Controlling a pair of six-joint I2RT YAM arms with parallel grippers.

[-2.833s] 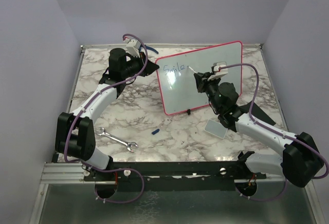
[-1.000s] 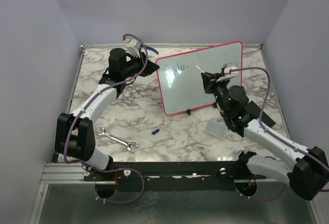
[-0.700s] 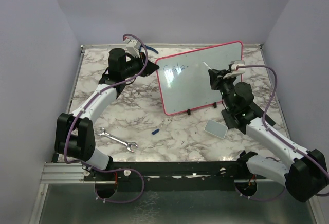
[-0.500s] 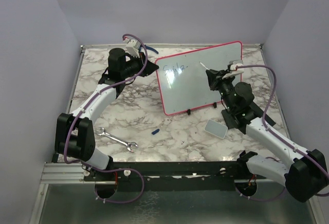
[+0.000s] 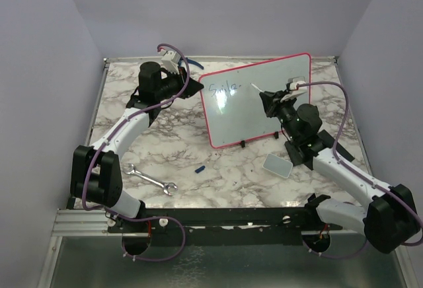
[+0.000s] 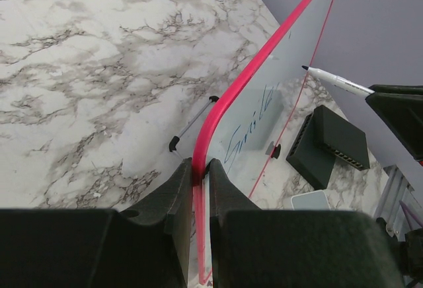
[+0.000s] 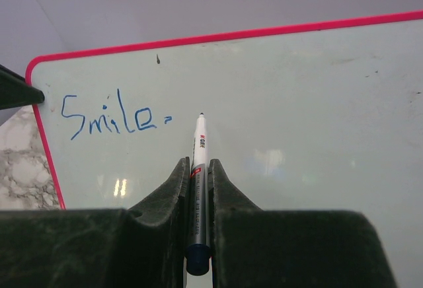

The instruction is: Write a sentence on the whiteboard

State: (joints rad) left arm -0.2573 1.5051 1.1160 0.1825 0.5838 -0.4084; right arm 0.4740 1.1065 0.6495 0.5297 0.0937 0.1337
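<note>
- My left pincer (image 6: 200, 169) pinches the whiteboard (image 5: 258, 100) by the red-pink frame at its left edge, one finger on each face.
- The whiteboard stands propped on its small black feet at the far middle of the marble table (image 5: 132, 143).
- My right pincer (image 7: 196, 166) is pressed together on a marker (image 7: 199, 144), its tip pointing at the board.
- The sentence (image 7: 109, 116) so far reads "Smile-" in blue, near the board's upper left corner.
- The marker tip sits just right of the dash; I cannot tell whether it touches the surface.
- A wrench (image 5: 151, 180), a small blue cap (image 5: 199, 168) and a grey pad (image 5: 276, 164) lie on the table, nearer my bases.
</note>
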